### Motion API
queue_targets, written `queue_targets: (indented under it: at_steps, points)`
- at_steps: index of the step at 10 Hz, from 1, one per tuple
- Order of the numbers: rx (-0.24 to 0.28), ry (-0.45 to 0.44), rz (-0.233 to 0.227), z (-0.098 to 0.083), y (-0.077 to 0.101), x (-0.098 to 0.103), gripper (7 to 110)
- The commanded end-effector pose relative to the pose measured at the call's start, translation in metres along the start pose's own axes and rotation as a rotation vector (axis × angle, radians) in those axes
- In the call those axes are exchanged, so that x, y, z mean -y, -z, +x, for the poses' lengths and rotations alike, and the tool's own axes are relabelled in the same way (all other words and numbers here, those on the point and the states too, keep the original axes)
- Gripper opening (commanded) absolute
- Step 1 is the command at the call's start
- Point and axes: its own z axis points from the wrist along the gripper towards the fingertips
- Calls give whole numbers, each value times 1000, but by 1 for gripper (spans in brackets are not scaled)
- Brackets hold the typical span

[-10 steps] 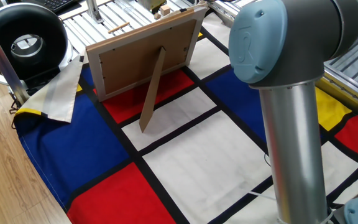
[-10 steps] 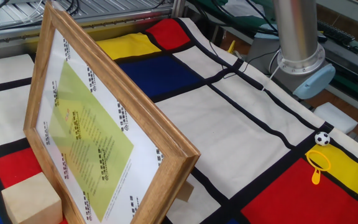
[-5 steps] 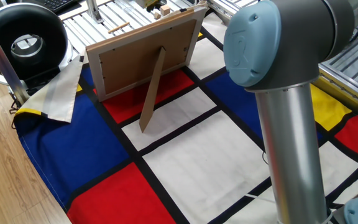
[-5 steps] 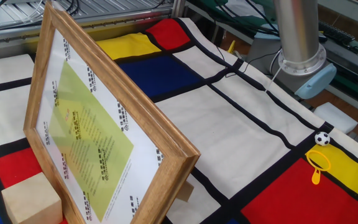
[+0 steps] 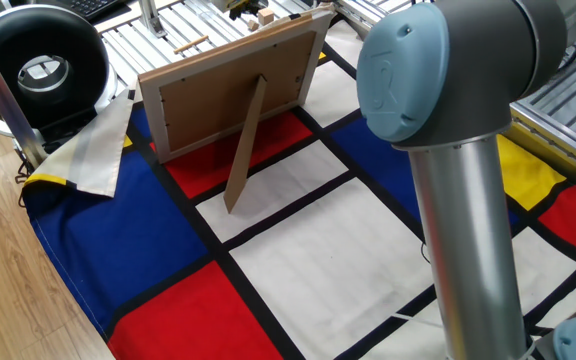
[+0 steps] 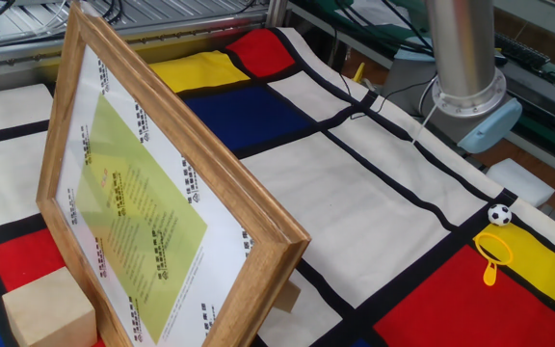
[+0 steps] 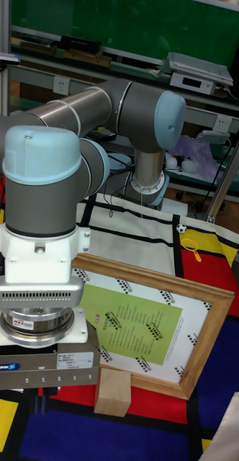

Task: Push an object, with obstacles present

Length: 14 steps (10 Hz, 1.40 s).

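Note:
A pale wooden cube (image 7: pixel 114 392) sits on the chequered cloth just in front of the standing wooden picture frame (image 7: pixel 145 324), near its lower left corner. In the other fixed view the cube (image 6: pixel 46 308) sits at the bottom left beside the frame (image 6: pixel 152 193). One fixed view shows the frame's back (image 5: pixel 233 85) and its prop leg. My gripper's housing (image 7: pixel 40 356) hangs low at the left of the cube, a short gap away. Its fingers stick out below the housing.
The arm's thick column (image 5: pixel 463 220) rises at the right and stands at the cloth's far edge (image 6: pixel 465 58). A tiny football (image 6: pixel 499 214) and a yellow magnifier toy (image 6: pixel 492 255) lie near that edge. A black round device (image 5: pixel 38 65) sits beyond the cloth's corner.
The arm's blue-capped joint has shifted slightly to the left in one fixed view. Cube and frame have not moved.

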Motion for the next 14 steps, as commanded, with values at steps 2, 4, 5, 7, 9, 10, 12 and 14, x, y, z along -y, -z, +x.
queue_targets:
  at_steps: [2,4,5,7,9,10,12,14]
  points:
    - [-26,-20,-6,8,7,-3,7]
    - [-50,-17,13,17,11,-2,7]
    - [-53,-18,15,18,14,-4,7]
    - [-44,-22,8,16,16,-7,7]
    - [-44,-21,6,15,16,-8,7]
    - [-43,-22,2,15,16,-9,7]
    - [-46,-19,0,15,16,-11,7]
    - [-53,-17,2,16,16,-10,7]
